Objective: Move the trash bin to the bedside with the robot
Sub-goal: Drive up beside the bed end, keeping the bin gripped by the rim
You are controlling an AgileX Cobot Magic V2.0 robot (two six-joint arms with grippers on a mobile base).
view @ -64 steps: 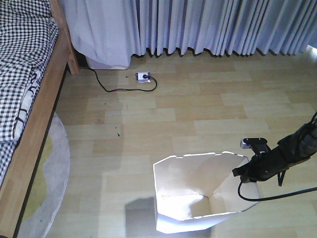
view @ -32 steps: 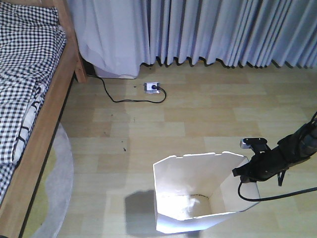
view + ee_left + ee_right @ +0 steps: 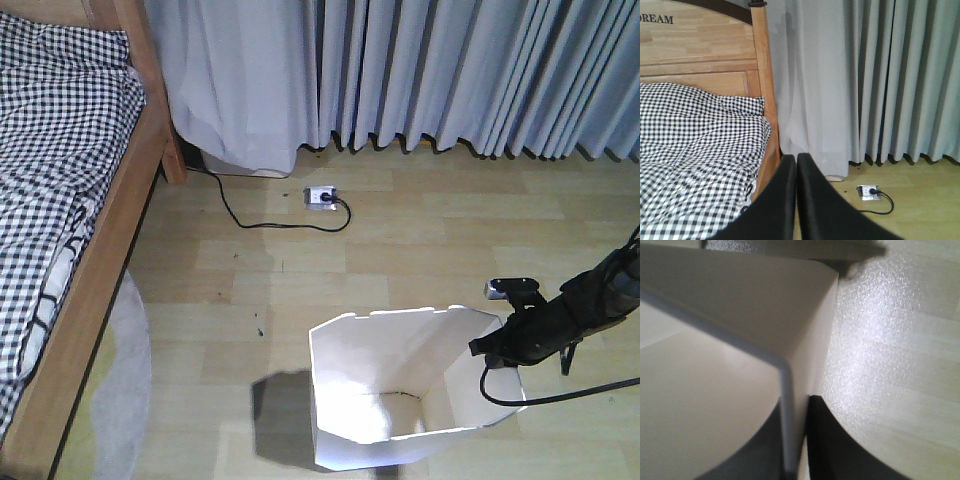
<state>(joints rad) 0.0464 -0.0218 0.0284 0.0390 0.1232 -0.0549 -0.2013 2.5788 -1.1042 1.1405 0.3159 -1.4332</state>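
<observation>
Your R claw [image 3: 497, 349] is clamped on the trash bin [image 3: 372, 352] rim, w/ the thin wall pinched btwn both fingers [image 3: 835, 450]. Bin body sits left of the claw, held up off the floor [image 3: 420, 250]. Bed [image 3: 60, 190] is well left of the claw, apart from the bin. L claw [image 3: 796, 195] is closed, nothing in it; bed is left of its tips.

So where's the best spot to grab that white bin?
On the trash bin, the thin rim on its right, from above: the wall is thin enough to pinch, as the right gripper does; the body looks too wide to span.
</observation>
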